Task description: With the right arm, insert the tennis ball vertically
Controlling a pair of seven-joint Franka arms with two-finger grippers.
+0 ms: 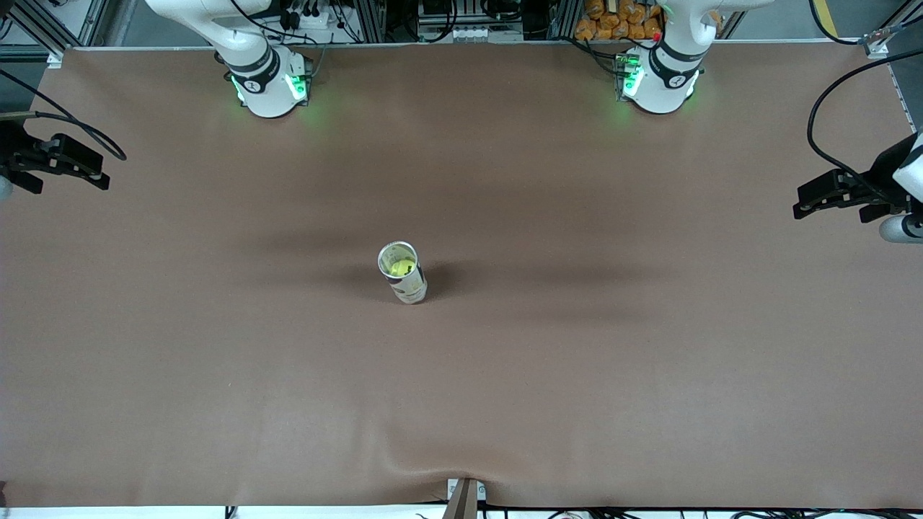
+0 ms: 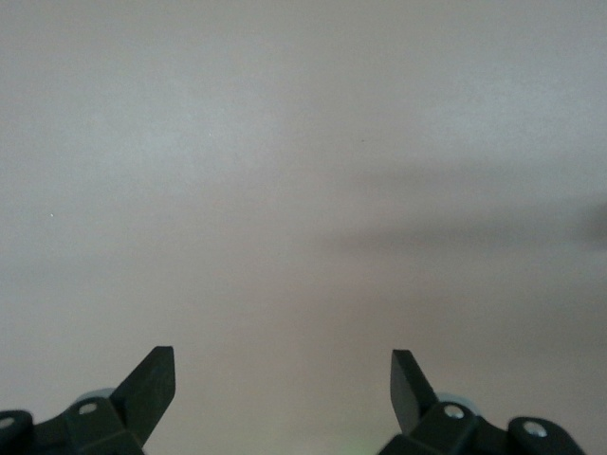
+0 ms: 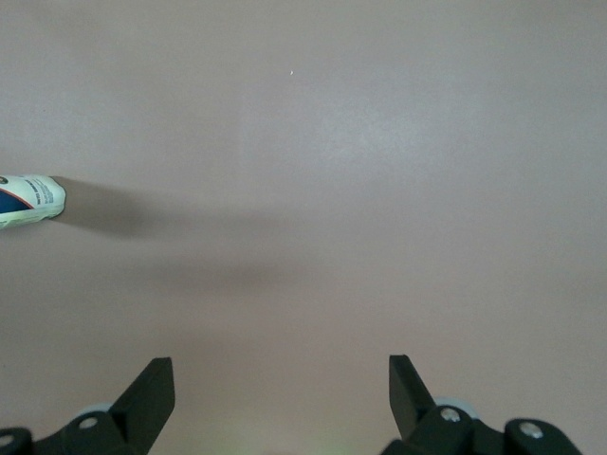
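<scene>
A clear tennis ball can (image 1: 403, 273) stands upright in the middle of the brown table, open at the top. A yellow tennis ball (image 1: 399, 268) lies inside it. The can's base also shows at the edge of the right wrist view (image 3: 28, 200). My right gripper (image 1: 61, 167) is open and empty, up over the right arm's end of the table, well apart from the can; its fingers stand wide in the right wrist view (image 3: 281, 384). My left gripper (image 1: 822, 198) is open and empty over the left arm's end; its own view (image 2: 283, 379) shows only bare table.
The brown table cover (image 1: 577, 360) spreads all round the can. Both arm bases (image 1: 270, 86) stand along the table's edge farthest from the front camera. A small bracket (image 1: 465, 494) sits at the nearest edge.
</scene>
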